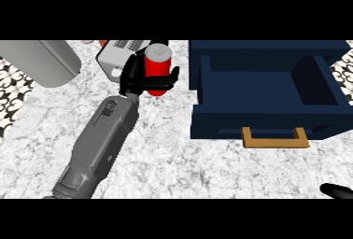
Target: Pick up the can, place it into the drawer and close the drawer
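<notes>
Red can (157, 70) upright in left hand (141, 77), fingers curled round its body, left of the open navy drawer (265, 100), likely ready to carry across. Right hand (338, 190) barely visible at the bench (179, 163) edge; finger state unclear.

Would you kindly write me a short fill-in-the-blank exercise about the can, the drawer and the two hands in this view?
1. The left hand is curled round the ____ can.
2. The dark blue drawer stands ____, its inside showing.
3. The drawer's handle is coloured ____.
4. The right hand shows at the view's lower ____ corner.

Missing words: red; open; tan; right
</notes>
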### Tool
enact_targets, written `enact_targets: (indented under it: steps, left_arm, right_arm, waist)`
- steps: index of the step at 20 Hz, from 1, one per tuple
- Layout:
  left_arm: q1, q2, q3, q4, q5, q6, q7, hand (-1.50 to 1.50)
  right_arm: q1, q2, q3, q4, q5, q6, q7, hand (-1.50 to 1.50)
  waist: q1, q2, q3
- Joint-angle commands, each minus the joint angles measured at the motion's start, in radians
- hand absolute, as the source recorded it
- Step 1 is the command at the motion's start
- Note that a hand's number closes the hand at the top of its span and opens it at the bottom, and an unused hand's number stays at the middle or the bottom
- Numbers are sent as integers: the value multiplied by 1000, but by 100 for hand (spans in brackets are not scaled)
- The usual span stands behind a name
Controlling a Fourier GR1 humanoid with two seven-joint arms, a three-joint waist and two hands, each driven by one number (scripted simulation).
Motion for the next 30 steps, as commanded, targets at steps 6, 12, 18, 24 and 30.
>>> enact_targets:
  steps: [6, 12, 18, 24, 30]
  left_arm:
    - [-160, -15, -78, -238, -25, 148, 314, 150]
    - [-350, -16, -43, -87, -23, 177, 368, 150]
    - [-474, -16, -90, -5, 14, 241, 423, 150]
    - [-647, -16, -148, 150, 81, 277, 451, 150]
    - [-713, -16, -221, 271, 146, 329, 391, 150]
  right_arm:
    - [-9, 3, 18, 0, 28, -4, 2, -150]
    - [19, 26, 17, -2, 15, 5, -31, -150]
    - [8, 1, -8, -26, -26, 15, 3, -150]
    - [-51, -27, -19, -12, -34, 3, 31, -150]
    - [-40, -9, 14, -24, -13, 0, 35, -150]
  waist:
    - [-8, 4, 0]
    - [-27, 10, 0]
    - [-33, 10, 0]
    - [-55, 16, 1]
    - [-70, 19, 2]
